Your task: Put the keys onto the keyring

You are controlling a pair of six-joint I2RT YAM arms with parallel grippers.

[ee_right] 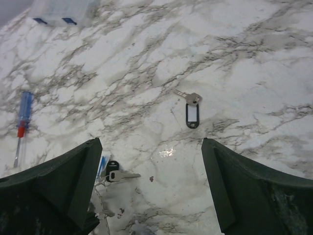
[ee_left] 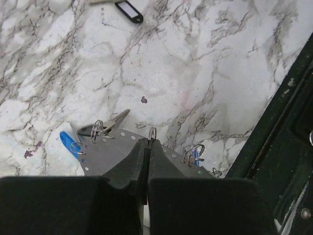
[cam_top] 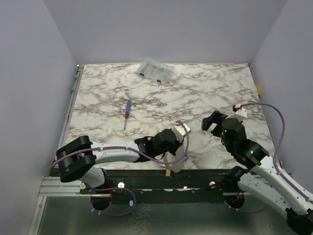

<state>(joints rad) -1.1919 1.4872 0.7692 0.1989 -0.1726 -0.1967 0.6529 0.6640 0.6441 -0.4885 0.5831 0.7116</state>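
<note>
My left gripper is shut on the keyring, a broad grey metal plate that carries small split rings, low over the table near its front edge. A silver key and blue tags hang from it; they also show in the right wrist view as a black-tagged key beside a blue tag. Another black-tagged key lies loose on the marble. My right gripper is open and empty, above the table, with the loose key ahead of it.
A red-and-blue screwdriver lies left of centre. A clear plastic compartment box stands at the back. The black front rail runs right beside the left gripper.
</note>
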